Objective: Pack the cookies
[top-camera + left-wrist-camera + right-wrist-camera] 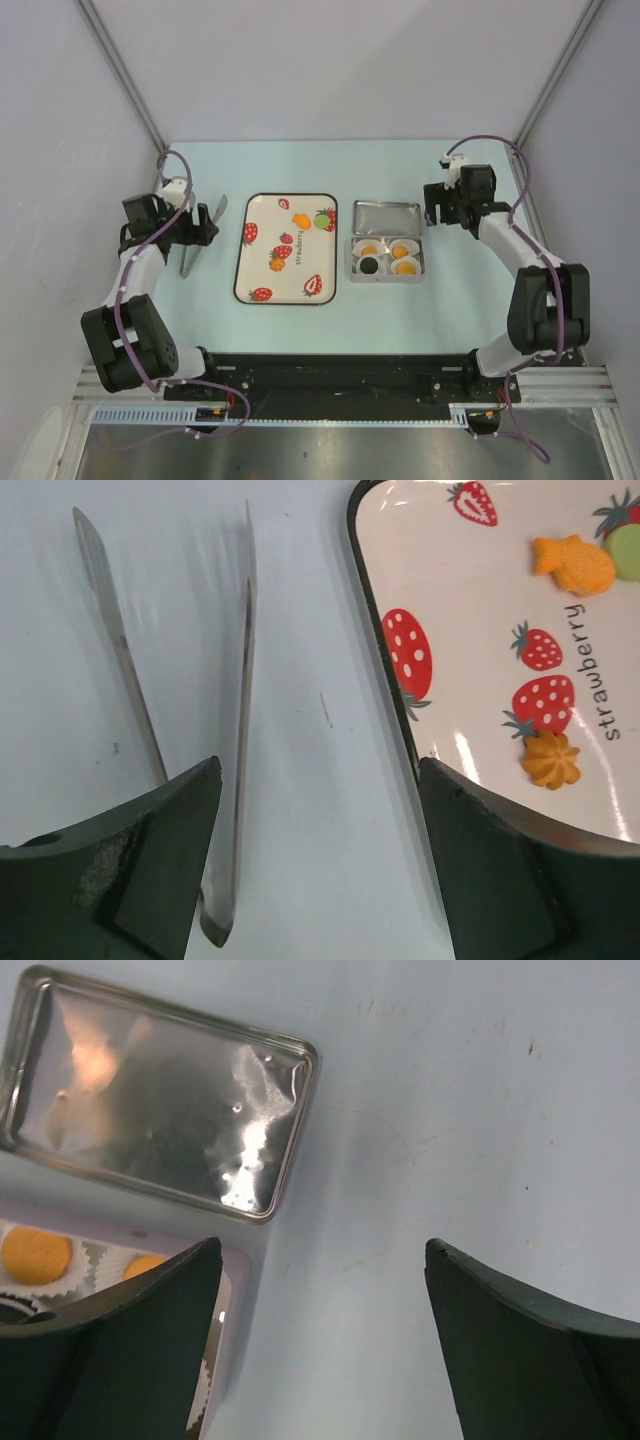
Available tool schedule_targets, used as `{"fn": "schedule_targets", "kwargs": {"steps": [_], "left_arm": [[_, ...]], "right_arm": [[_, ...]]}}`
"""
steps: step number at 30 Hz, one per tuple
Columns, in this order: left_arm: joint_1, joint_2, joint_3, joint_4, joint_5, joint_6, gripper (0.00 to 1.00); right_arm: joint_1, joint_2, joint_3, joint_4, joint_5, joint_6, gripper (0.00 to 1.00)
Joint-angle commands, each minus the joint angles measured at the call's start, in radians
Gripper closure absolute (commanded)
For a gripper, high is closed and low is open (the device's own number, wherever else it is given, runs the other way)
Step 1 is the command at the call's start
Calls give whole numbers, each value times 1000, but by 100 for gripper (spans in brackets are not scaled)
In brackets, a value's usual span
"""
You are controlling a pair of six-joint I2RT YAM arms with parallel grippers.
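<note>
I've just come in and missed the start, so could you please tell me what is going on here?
This is a cookie-packing job. Four cookies, three orange and one black, sit in the tin. Its lid is off and lies just behind it. The left gripper hangs open above the tongs, which lie beside the tray. The right gripper is open and empty, next to the lid.

left end effector (320,780), right end effector (322,1260): jaws spread

"strawberry" in small print on the patterned tray (480,600)
</note>
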Motion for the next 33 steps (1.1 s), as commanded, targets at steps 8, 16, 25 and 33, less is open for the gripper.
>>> {"fn": "schedule_targets", "kwargs": {"steps": [8, 16, 25, 33], "left_arm": [[-26, -9, 26, 52, 63, -68, 15], [-33, 0, 33, 46, 36, -67, 15], [-39, 17, 37, 51, 28, -59, 15], [-41, 25, 24, 63, 28, -59, 14]], "right_arm": [[41, 244, 177, 38, 111, 41, 25], [67, 342, 251, 38, 100, 44, 29], [90, 444, 279, 31, 117, 49, 41], [107, 484, 293, 28, 148, 40, 51]]}}
